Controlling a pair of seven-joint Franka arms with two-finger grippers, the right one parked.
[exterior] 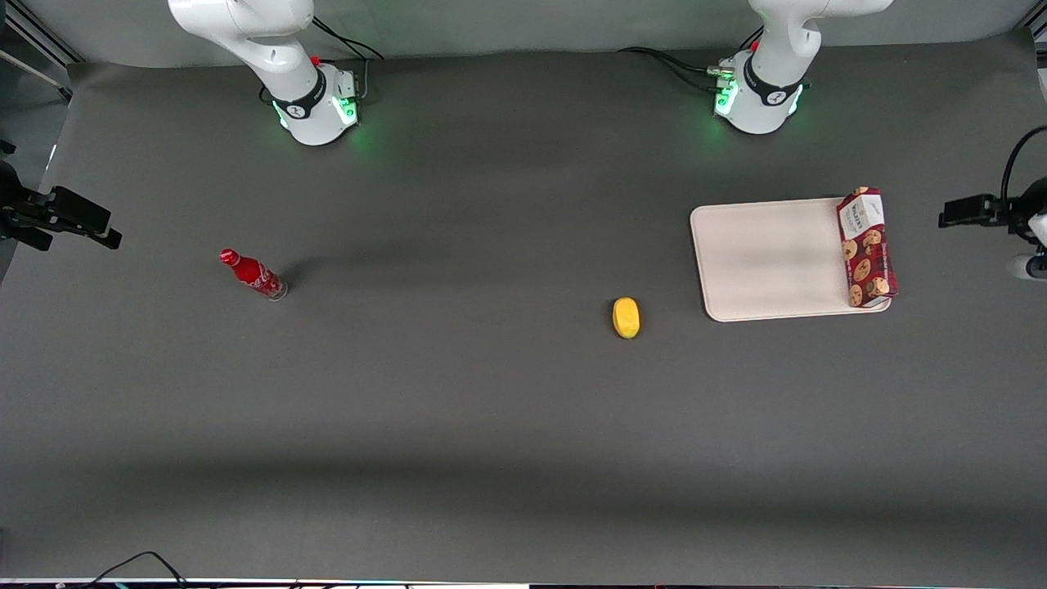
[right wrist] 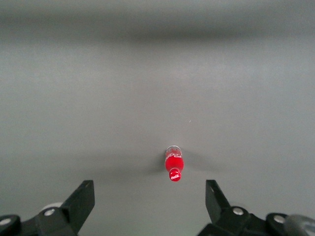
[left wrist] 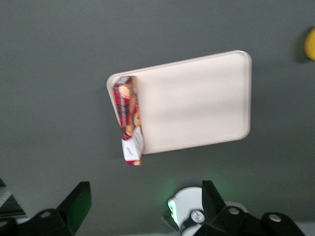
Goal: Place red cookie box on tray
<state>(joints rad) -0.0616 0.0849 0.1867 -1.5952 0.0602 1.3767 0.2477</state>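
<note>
The red cookie box (exterior: 867, 245) lies along the tray's short edge at the working arm's end of the table. Its white label end sticks out past the rim, farther from the front camera. The pale beige tray (exterior: 769, 254) holds nothing else. In the left wrist view the box (left wrist: 129, 118) and the tray (left wrist: 197, 103) lie well below the camera. My left gripper (left wrist: 145, 191) is open and empty, high above the table, over the strip between the tray and the arm's base. It is at the right edge of the front view.
A yellow lemon-like object (exterior: 626, 317) lies on the dark mat beside the tray, toward the parked arm. A small red bottle (exterior: 252, 274) stands toward the parked arm's end. The working arm's white base (left wrist: 192, 211) glows green.
</note>
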